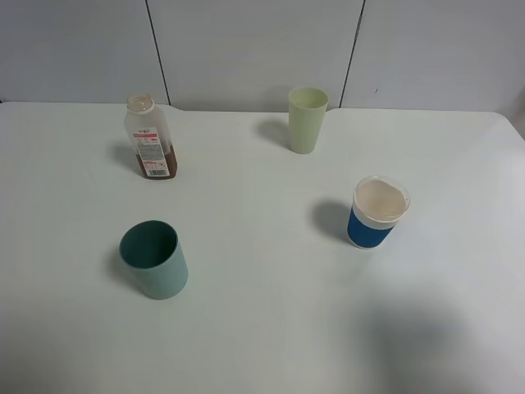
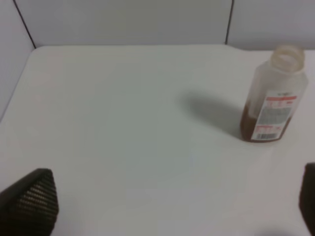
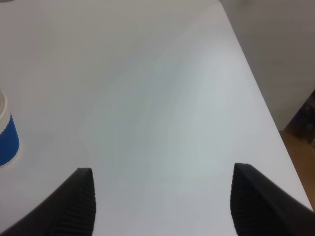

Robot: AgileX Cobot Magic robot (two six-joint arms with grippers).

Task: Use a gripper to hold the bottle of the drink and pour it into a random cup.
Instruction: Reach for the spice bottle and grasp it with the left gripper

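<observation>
The bottle (image 1: 151, 139) stands upright at the far left of the white table (image 1: 262, 328), free of both arms. It is small and clear, with a wide pale neck that looks uncapped, sloped shoulders and a red-and-white label with a barcode. The reddish-brown drink (image 1: 163, 167) fills only its lowest part.

The left gripper (image 2: 167, 206) hangs near the bottle with its black ribbed fingers spread wide and nothing between them; the bottle sits off to one side of the gap, not inside it. The right gripper (image 3: 162, 196) is spread just as wide and is also empty, over bare table at the right.

Being so light and nearly empty, the bottle would likely tip if a finger nudged it off-centre, and an open neck would spill. A hard squeeze could buckle the thin plastic.

The blue cup (image 1: 376, 215) with the white band stands well apart at the right, the dark teal cup (image 1: 154, 258) near left, the pale green cup (image 1: 308, 119) far centre.
</observation>
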